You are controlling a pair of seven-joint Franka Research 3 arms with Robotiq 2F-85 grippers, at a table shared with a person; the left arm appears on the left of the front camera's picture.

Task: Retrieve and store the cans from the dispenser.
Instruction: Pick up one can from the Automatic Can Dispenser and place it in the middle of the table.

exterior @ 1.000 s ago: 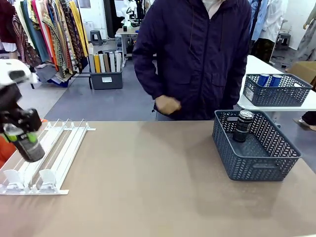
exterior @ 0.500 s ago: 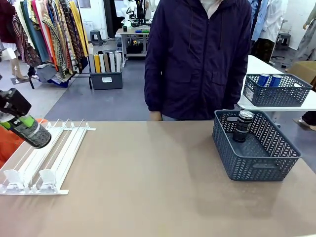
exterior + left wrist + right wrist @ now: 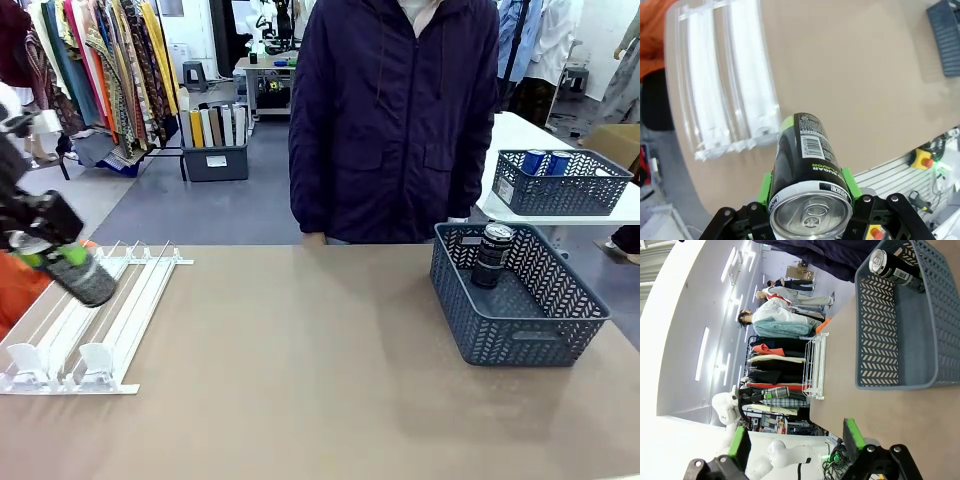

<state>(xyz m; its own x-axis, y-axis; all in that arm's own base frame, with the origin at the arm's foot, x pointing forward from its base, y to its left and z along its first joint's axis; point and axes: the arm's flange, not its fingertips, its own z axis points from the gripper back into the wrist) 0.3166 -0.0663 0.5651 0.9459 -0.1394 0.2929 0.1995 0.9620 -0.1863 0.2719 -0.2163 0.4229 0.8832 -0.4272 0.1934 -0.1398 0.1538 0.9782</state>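
- Left gripper [image 3: 62, 262], black with green pads, closed around a slim dark brown can with a green-and-white label and silver top [image 3: 84, 277]. Can held tilted, well off upright, silver top toward the wrist, base pointing away over the table.
- Left wrist view: same can [image 3: 807, 172] sits between the two green pads [image 3: 766, 186], one pad on either side of the body near the top rim; pull-tab end faces the camera.
- Held can hangs in the air above the far-left part of the flat sloped white and clear plastic rack [image 3: 88, 320]; not touching the rails. In the left wrist view the rack [image 3: 725, 85] lies below and beyond the can, lanes bare, white stoppers at the near end.
- Second dark brown can with silver top [image 3: 492, 254] stands upright inside the dark grey mesh basket [image 3: 560, 325] on the right side of the tan table [image 3: 320, 380], in the basket's far left corner, close to the walls. Well apart from the left gripper.
- Right wrist view: that can [image 3: 895, 267] and basket [image 3: 880, 335] seen rolled sideways; right gripper [image 3: 795, 445] is clear of both, its green-padded fingers spread wide with nothing between them.
- Person in a dark purple jacket [image 3: 395, 120] stands at the far edge of the table, between rack and basket.
- Two blue cans [image 3: 545, 162] sit in another grey mesh basket [image 3: 560, 190] on a white table behind, off to the right.
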